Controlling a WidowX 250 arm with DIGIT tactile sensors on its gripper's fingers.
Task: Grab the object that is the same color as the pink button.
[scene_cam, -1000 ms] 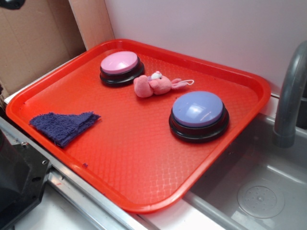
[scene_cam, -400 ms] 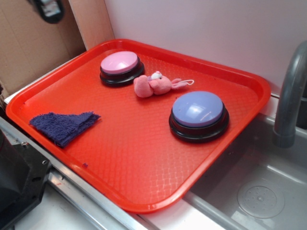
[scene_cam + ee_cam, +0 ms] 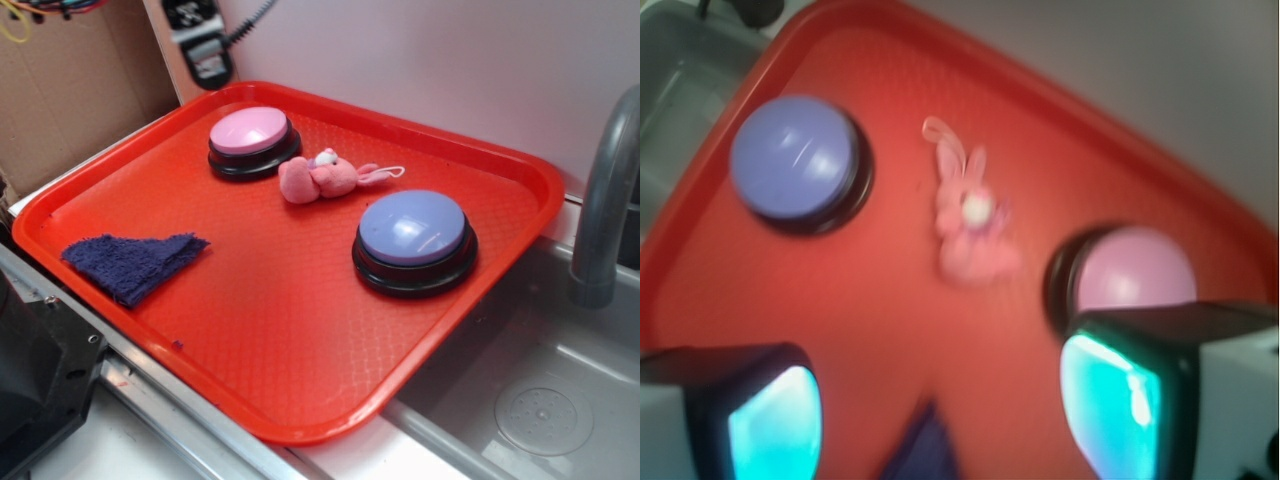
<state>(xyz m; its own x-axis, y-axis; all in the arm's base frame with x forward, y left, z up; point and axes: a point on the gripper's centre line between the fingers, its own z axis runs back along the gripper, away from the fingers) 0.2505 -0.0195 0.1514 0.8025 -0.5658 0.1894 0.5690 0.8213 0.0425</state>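
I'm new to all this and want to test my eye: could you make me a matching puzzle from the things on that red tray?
Things:
1. plush toy
2. cloth
3. pink button
4. lavender button

Places:
A. nearest the sink
B. back of the tray, near the cardboard
C. between the two buttons
D. front left of the tray

Pairs: 1-C, 2-D, 3-B, 4-A

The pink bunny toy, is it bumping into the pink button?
Apart. The wrist view shows a strip of red tray between the bunny toy and the pink button, though the exterior view shows no gap.
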